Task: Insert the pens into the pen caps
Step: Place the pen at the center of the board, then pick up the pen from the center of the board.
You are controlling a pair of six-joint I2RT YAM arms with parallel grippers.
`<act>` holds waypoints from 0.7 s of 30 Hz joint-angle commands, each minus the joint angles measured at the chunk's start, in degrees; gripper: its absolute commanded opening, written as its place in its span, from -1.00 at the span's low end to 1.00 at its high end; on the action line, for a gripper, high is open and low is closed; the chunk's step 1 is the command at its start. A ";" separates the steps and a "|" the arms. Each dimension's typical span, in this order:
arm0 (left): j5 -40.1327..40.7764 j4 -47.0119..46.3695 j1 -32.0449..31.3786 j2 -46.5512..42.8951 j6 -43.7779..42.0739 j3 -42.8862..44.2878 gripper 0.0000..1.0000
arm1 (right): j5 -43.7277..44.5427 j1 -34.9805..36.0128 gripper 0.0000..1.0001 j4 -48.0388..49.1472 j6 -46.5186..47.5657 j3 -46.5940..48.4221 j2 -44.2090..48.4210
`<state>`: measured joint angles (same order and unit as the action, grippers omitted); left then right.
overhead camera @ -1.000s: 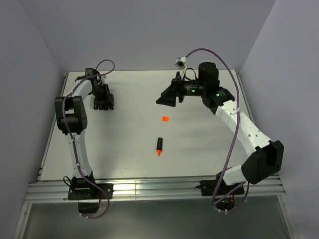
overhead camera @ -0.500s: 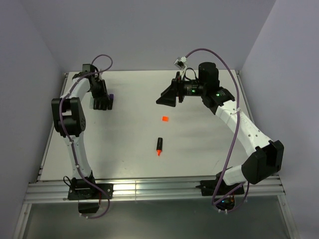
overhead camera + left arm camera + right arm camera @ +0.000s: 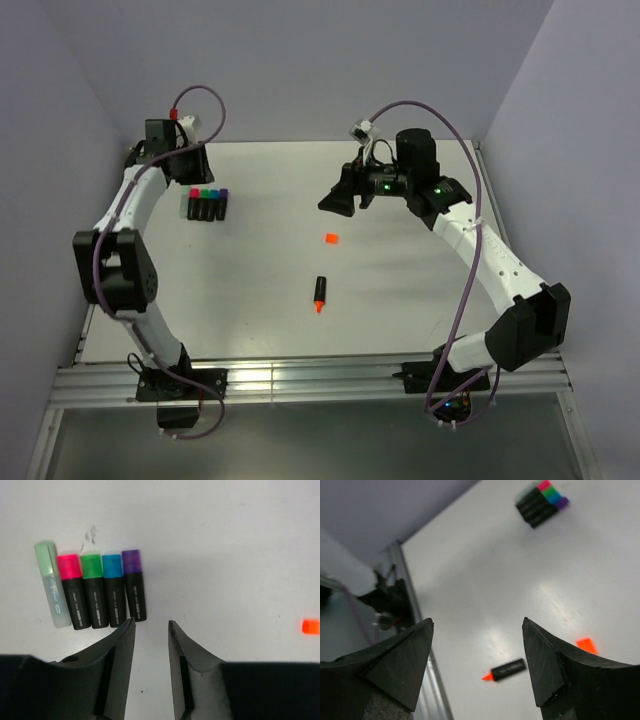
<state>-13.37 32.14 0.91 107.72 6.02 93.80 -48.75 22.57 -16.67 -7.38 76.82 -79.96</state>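
Observation:
An uncapped orange-tipped pen point(image 3: 319, 293) lies mid-table, tip toward the near edge; it also shows in the right wrist view point(image 3: 506, 670). The loose orange cap point(image 3: 331, 238) lies apart from it, farther back, and shows in both wrist views point(image 3: 586, 645) point(image 3: 310, 626). Several black pens point(image 3: 206, 205) with pink, green, blue and purple caps on lie side by side at the back left point(image 3: 103, 591) point(image 3: 542, 502). My left gripper point(image 3: 188, 172) point(image 3: 150, 625) is open and empty, just behind that row. My right gripper point(image 3: 336, 197) point(image 3: 477, 622) is open and empty, raised behind the orange cap.
A pale green translucent marker point(image 3: 52, 591) lies at the left end of the row. The table's metal rail point(image 3: 300, 380) runs along the near edge, and purple walls enclose the left, back and right sides.
My left gripper has pulled back and up off the row of capped pens, uncovering them. My right gripper has shifted only slightly. The orange pen and cap have not moved.

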 commanded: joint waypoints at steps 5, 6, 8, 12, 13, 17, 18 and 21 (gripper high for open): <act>-5.61 -13.46 -6.17 -26.41 -17.50 -17.24 -0.08 | 18.59 -0.24 0.50 -13.30 12.65 -0.60 2.35; -8.14 -10.64 -8.79 -26.86 -20.75 -17.86 -0.08 | 19.13 -0.33 0.50 -13.39 13.17 -2.96 3.49; -18.12 -5.10 -10.74 -28.69 -34.66 -21.18 -0.07 | 15.81 -1.82 0.56 -14.18 15.46 -5.52 4.72; -27.86 17.92 -16.09 -30.20 -71.17 -24.19 0.04 | 9.91 -8.75 0.69 -19.80 18.97 -6.86 3.94; -26.81 21.18 -18.03 -29.42 -78.11 -24.36 0.04 | 9.82 -9.99 0.69 -20.77 20.20 -6.68 3.16; -21.36 24.46 -26.38 -24.24 -93.59 -21.30 0.02 | 9.64 -15.61 0.70 -22.36 21.26 -7.38 4.20; -19.79 24.98 -29.09 -22.92 -97.22 -20.51 0.03 | 9.47 -16.23 0.70 -22.44 21.35 -7.38 4.46; -16.18 26.65 -34.63 -17.03 -109.71 -17.60 0.04 | 7.90 -19.21 0.71 -23.41 21.61 -6.33 4.47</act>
<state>-31.81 53.65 -29.54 88.03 -82.89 72.18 -38.11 5.43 -38.15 12.14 69.76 -77.58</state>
